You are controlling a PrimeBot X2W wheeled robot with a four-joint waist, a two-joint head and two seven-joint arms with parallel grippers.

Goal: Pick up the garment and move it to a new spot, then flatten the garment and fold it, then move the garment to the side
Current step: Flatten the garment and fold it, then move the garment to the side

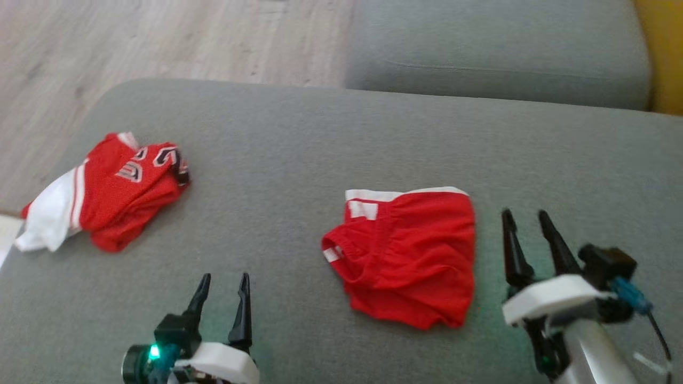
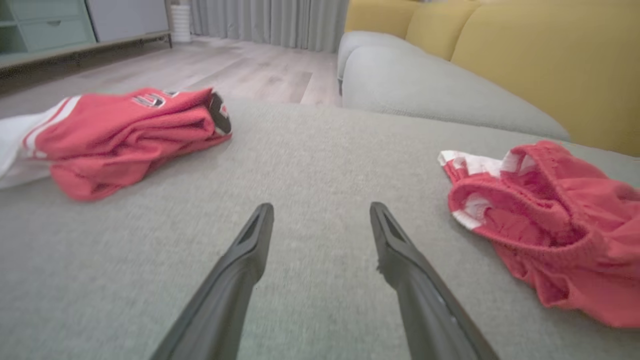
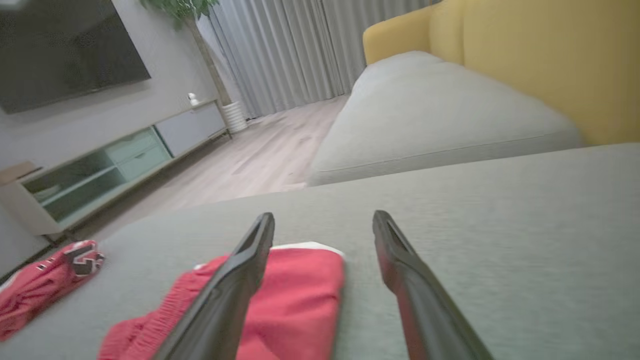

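Folded red shorts [image 1: 408, 256]; left end effector [image 1: 225, 277], right end effector [image 1: 525, 214] both spread, empty; best pinch all layers before shifting aside.

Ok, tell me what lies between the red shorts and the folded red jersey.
Only bare grey cushion separates the shorts from the jersey in the head view; the left gripper is nearer the robot.

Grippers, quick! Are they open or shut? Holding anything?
Left gripper: open, holding nothing.
Right gripper: open, holding nothing, beside the red shorts.
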